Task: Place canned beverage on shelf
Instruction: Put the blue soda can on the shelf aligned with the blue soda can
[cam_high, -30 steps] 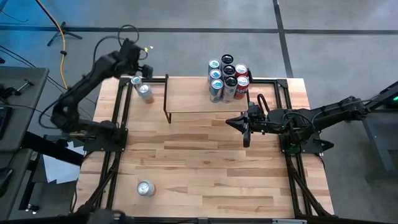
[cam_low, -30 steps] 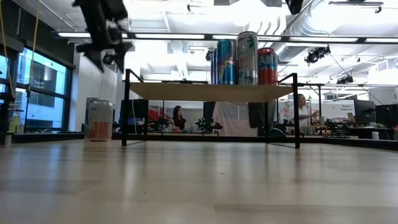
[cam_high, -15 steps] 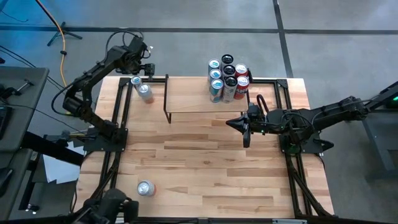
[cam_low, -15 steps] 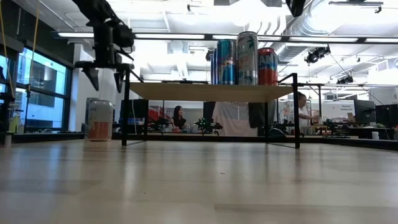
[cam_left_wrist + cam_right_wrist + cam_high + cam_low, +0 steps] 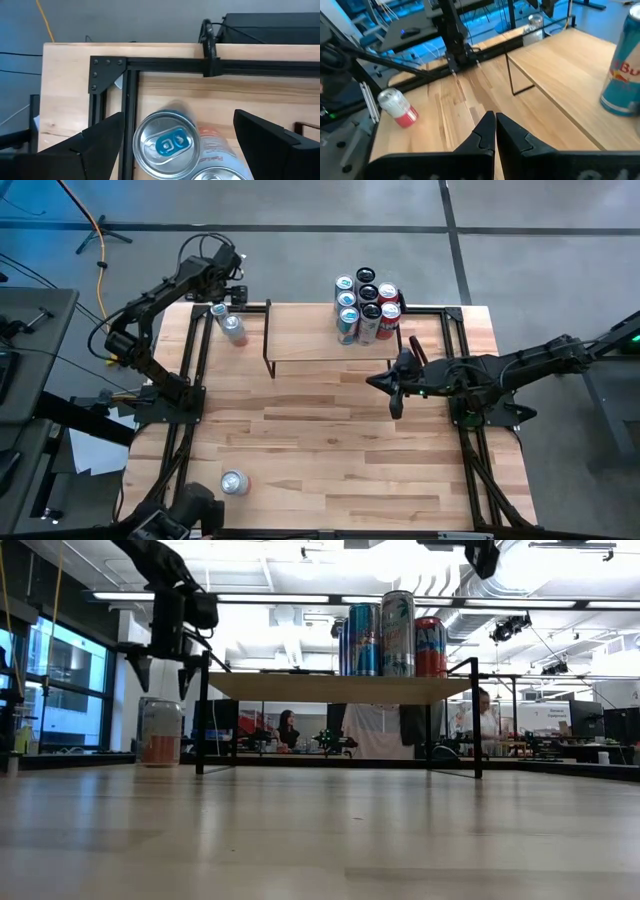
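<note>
Two cans [image 5: 167, 145] stand below the wide-open, empty left gripper [image 5: 222, 292], positioned for pickup; right gripper [image 5: 495, 131] waits closed, empty.

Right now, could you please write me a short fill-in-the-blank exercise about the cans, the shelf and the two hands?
1. The left hand hovers above the two cans at the table's far left corner with its fingers ____.
2. The right hand waits near the shelf with its fingers ____.
3. The cluster of cans stands on the shelf's ____ end.
4. One can stands alone near the table's ____ edge.

Missing words: open; shut; right; front
</note>
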{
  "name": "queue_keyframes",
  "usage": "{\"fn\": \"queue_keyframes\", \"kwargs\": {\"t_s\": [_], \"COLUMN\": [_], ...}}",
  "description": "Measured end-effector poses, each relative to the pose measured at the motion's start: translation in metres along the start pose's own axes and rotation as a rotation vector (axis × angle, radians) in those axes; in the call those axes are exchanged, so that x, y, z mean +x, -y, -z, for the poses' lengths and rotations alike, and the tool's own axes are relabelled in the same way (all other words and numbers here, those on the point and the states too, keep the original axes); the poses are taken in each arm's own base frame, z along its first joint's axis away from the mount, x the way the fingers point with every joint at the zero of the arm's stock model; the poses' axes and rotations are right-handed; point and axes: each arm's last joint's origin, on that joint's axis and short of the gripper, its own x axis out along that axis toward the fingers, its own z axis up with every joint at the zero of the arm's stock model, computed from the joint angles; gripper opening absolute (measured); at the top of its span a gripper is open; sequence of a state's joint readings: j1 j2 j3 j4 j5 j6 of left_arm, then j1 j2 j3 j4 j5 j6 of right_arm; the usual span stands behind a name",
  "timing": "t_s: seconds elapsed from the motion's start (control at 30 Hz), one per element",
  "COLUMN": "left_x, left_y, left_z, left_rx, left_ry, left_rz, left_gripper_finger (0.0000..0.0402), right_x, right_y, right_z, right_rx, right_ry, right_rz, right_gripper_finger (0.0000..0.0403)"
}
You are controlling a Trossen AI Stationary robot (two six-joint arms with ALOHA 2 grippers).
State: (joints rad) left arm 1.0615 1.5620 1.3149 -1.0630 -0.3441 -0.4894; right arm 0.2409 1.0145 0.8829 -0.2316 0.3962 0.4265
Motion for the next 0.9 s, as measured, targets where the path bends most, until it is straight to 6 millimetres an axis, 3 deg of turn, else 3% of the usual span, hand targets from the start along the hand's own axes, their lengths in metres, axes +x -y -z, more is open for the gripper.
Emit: {"fn": "queue_keyframes", "kwargs": {"t_s": [0.47,0.73,0.9], "left_x": [0.028,0.033,0.033], "left_y": [0.015,0.018,0.018], "left_z": [0.011,0.011,0.011], "left_rx": [-0.085,-0.146,-0.148], "left_ry": [-0.073,-0.078,-0.078], "left_rz": [-0.130,-0.136,-0.136], "left_gripper_finger": [0.0333,0.0331,0.0306], "right_x": [0.000,0.000,0.000], "right_y": [0.002,0.002,0.002], "right_z": [0.004,0.004,0.006], "right_rx": [-0.016,-0.018,-0.024], "right_ry": [-0.042,-0.047,-0.058], "right_rz": [0.018,0.008,0.013], "right_gripper_finger": [0.0000,0.0000,0.0000]}}
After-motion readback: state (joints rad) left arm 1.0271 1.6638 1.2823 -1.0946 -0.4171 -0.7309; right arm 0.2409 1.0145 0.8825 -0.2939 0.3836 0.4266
